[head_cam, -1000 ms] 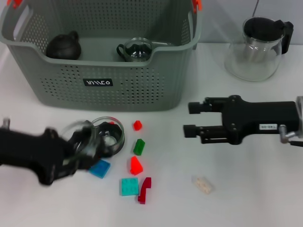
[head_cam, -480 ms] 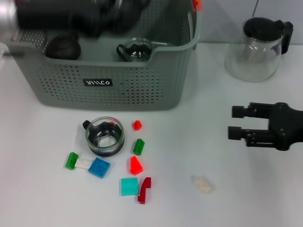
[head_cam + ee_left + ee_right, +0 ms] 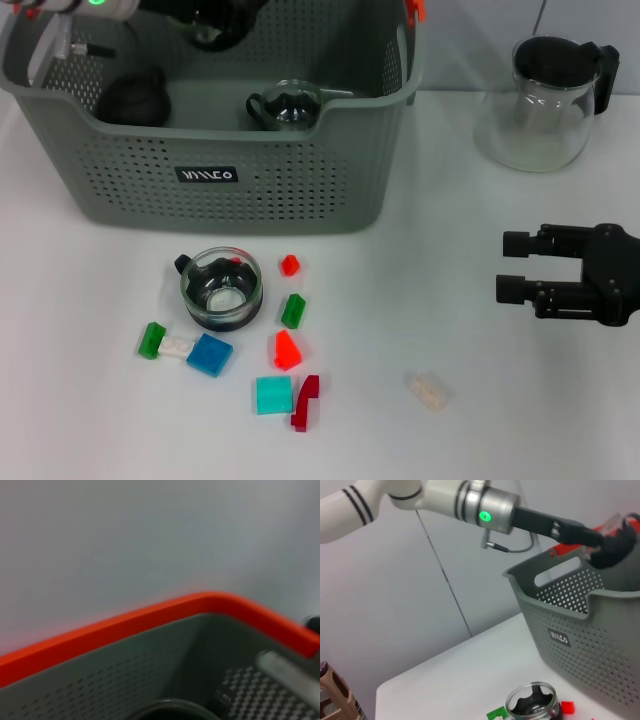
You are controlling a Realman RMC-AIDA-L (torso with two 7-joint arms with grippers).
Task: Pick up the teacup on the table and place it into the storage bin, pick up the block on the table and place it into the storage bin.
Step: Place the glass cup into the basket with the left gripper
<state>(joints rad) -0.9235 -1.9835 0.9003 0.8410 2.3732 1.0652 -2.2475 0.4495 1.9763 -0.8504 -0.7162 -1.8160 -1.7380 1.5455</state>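
A glass teacup (image 3: 221,290) with a dark base stands on the white table in front of the storage bin (image 3: 300,195); the right wrist view shows this teacup (image 3: 532,709) too. Around it lie several small blocks, among them a red block (image 3: 287,350), a green block (image 3: 293,310) and a blue block (image 3: 210,354). My left gripper (image 3: 215,25) hangs over the bin's back left part, shut on what looks like a clear glass teacup (image 3: 615,524). Another glass teacup (image 3: 290,105) sits inside the bin. My right gripper (image 3: 503,266) hovers open and empty over the table's right side.
A black round teapot (image 3: 135,98) lies in the bin's left half. A glass pitcher (image 3: 540,100) with a black lid stands at the back right. A pale block (image 3: 428,390) lies alone near the table's front. The bin's orange rim (image 3: 150,615) crosses the left wrist view.
My left arm rose from beside the teacup at the front left, carrying a glass cup up over the bin. My right gripper pulled back to the right.
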